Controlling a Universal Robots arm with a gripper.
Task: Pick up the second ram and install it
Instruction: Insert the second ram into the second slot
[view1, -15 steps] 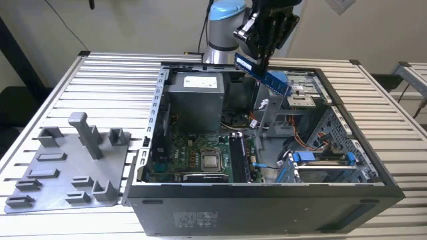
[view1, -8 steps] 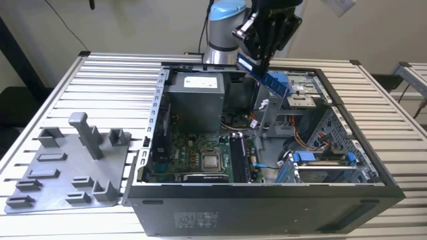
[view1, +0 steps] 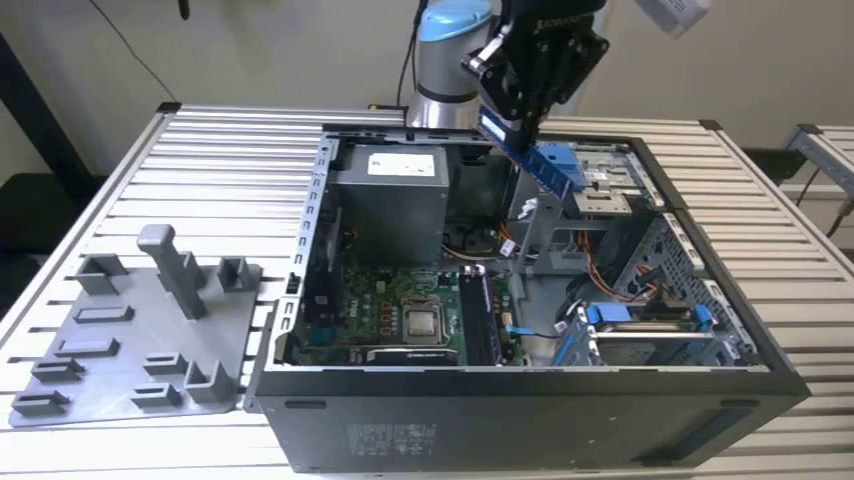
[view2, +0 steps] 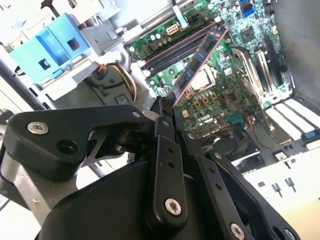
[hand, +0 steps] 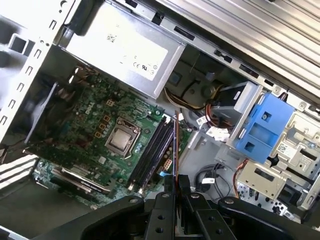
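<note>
My gripper (view1: 518, 122) is shut on the second ram (view1: 541, 160), a dark blue-green stick that hangs tilted above the open computer case (view1: 534, 400). In the second wrist view the second ram (view2: 200, 62) reaches out from between the fingers (view2: 161, 117) over the green motherboard (view2: 225, 100). In the first wrist view the second ram (hand: 176, 145) shows edge-on, beside the dark memory slots (hand: 150, 152) and still above them. The silver square chip (hand: 121, 139) lies further along the board.
A grey power supply (view1: 390, 195) fills the case's back corner. Blue drive brackets (view1: 621, 312) and loose cables (hand: 210, 177) sit at the exterior view's right. On the slatted table, a grey tray (view1: 120, 330) of upright holders stands at the exterior view's left.
</note>
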